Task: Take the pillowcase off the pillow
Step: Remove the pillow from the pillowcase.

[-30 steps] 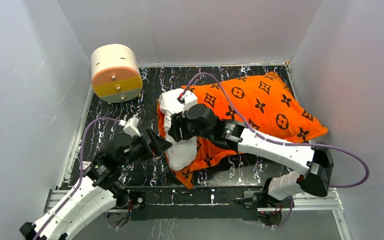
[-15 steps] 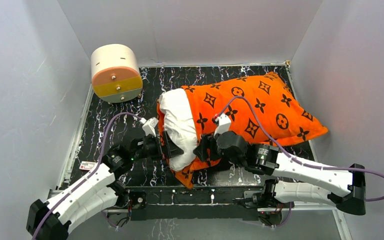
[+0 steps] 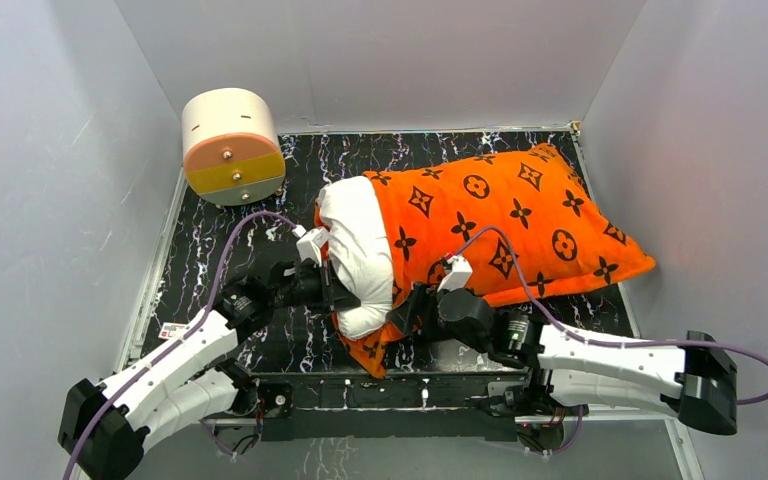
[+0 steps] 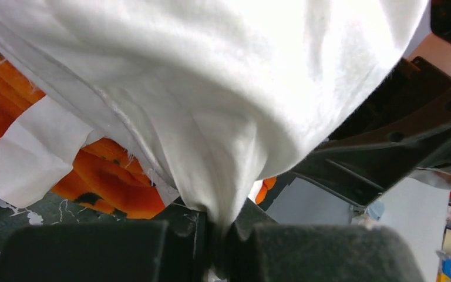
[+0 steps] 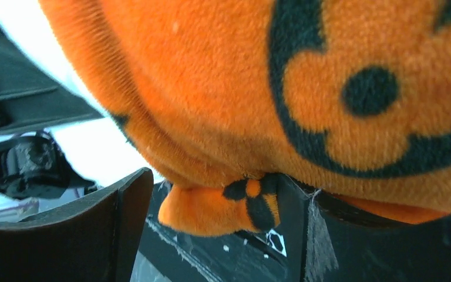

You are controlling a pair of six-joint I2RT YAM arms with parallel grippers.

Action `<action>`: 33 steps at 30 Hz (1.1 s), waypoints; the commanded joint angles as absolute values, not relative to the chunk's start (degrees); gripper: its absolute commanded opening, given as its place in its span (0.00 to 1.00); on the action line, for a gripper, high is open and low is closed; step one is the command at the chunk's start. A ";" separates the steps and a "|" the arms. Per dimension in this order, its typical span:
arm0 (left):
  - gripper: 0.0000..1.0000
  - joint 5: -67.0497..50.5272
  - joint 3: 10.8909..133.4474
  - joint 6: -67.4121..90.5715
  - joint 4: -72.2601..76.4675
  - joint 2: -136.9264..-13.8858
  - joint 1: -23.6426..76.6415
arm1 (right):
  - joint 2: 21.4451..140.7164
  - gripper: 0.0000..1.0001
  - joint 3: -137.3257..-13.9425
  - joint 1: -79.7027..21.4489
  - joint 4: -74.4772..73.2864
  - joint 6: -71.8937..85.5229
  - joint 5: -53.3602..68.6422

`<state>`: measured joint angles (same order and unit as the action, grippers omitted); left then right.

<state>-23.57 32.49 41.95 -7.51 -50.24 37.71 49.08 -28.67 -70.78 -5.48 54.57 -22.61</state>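
Observation:
The orange pillowcase (image 3: 500, 215) with black motifs lies across the black marbled floor, covering most of the pillow. The pillow's bare white end (image 3: 360, 250) sticks out of its left opening. My left gripper (image 3: 332, 290) is at that end, shut on a pinch of the white pillow fabric (image 4: 223, 229); orange pillowcase (image 4: 105, 182) shows beneath it. My right gripper (image 3: 405, 315) sits low at the pillowcase's near left corner. In the right wrist view it (image 5: 223, 235) stands open, with a fold of the pillowcase (image 5: 217, 208) hanging between its fingers (image 5: 94, 229), unclamped.
A cream-and-orange cylinder (image 3: 232, 147) stands at the back left corner. White walls close in the floor (image 3: 220, 260) on three sides. A small card (image 3: 173, 330) lies by the left edge. Purple cables loop over both arms.
The left gripper reached the pillow's white end and shut on it. The right arm drew back from the top of the pillow to the pillowcase's near corner, its jaws widening.

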 commanded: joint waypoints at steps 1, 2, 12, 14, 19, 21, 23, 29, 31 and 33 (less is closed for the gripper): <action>0.00 -27.65 38.58 41.10 -8.13 -49.13 38.14 | 55.81 0.77 -29.43 -71.11 5.81 61.99 -25.52; 0.00 -26.33 39.96 41.04 -9.73 -48.75 38.14 | 57.20 0.70 -30.31 -71.08 4.15 62.61 -26.66; 0.00 -3.96 54.90 36.18 -29.77 -48.36 38.06 | 51.47 0.22 -29.82 -71.02 -11.53 59.06 -35.35; 0.00 -0.92 58.46 35.77 -32.71 -48.79 37.92 | 51.55 0.19 -31.12 -71.02 -22.63 62.83 -40.27; 0.00 0.47 63.35 35.31 -33.56 -49.23 37.88 | 50.55 0.34 -33.30 -71.02 -29.21 63.75 -38.55; 0.00 -3.66 62.99 35.44 -32.27 -49.78 37.88 | 48.52 0.45 -32.67 -70.99 -18.61 58.39 -31.83; 0.00 -7.06 61.69 36.29 -30.58 -50.00 37.85 | 46.60 0.62 -30.67 -71.01 -6.81 54.11 -23.12; 0.00 -9.84 58.61 39.90 -26.87 -50.35 37.86 | 56.59 0.88 -32.94 -71.72 8.49 53.20 -10.17; 0.00 -11.11 58.77 40.42 -26.24 -50.92 37.88 | 62.07 0.90 -37.76 -72.61 2.59 54.26 -16.83; 0.00 -11.34 59.36 40.68 -26.25 -51.22 37.88 | 64.26 0.90 -38.97 -72.81 1.45 57.24 -26.09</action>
<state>-7.99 57.04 39.07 -34.68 -52.27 38.04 59.37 -33.69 -71.88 0.08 55.31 -17.04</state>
